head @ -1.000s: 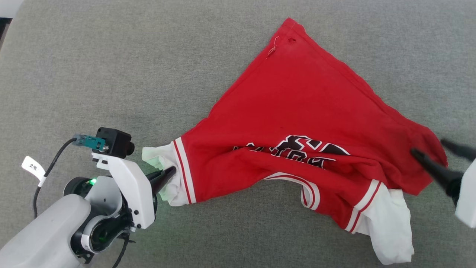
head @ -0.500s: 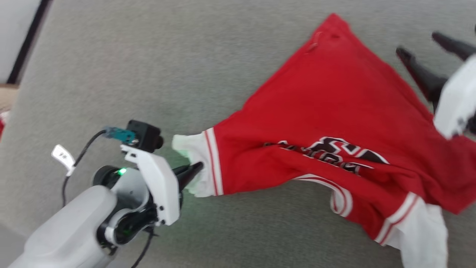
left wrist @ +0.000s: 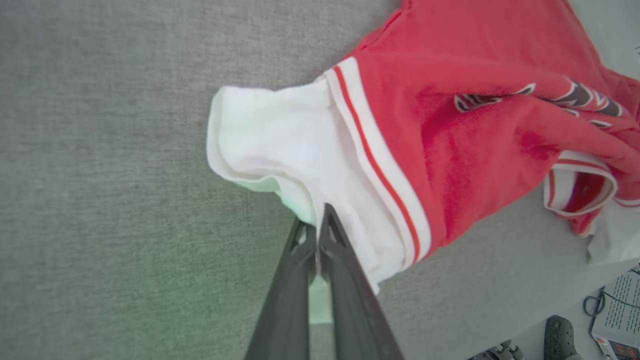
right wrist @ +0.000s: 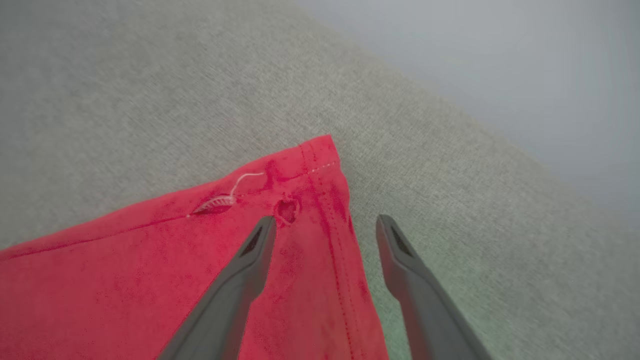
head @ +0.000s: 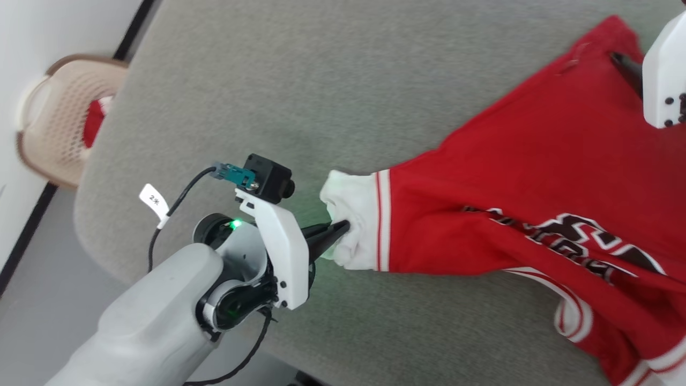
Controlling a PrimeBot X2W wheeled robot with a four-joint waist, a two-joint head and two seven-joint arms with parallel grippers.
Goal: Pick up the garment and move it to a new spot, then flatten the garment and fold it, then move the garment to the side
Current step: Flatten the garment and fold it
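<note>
Loosely rumpled red garment (head: 525, 182) — white-sleeved.

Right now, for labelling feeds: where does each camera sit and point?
Head view: on the head, looking down at the garment; left tool and forearm show.
Left wrist view: on that wrist, along the shut left tool, at the white sleeve end it pinches.
Right wrist view: on that wrist, along the open right tool, at the garment's red corner.
Head and left wrist views share that pinch.
</note>
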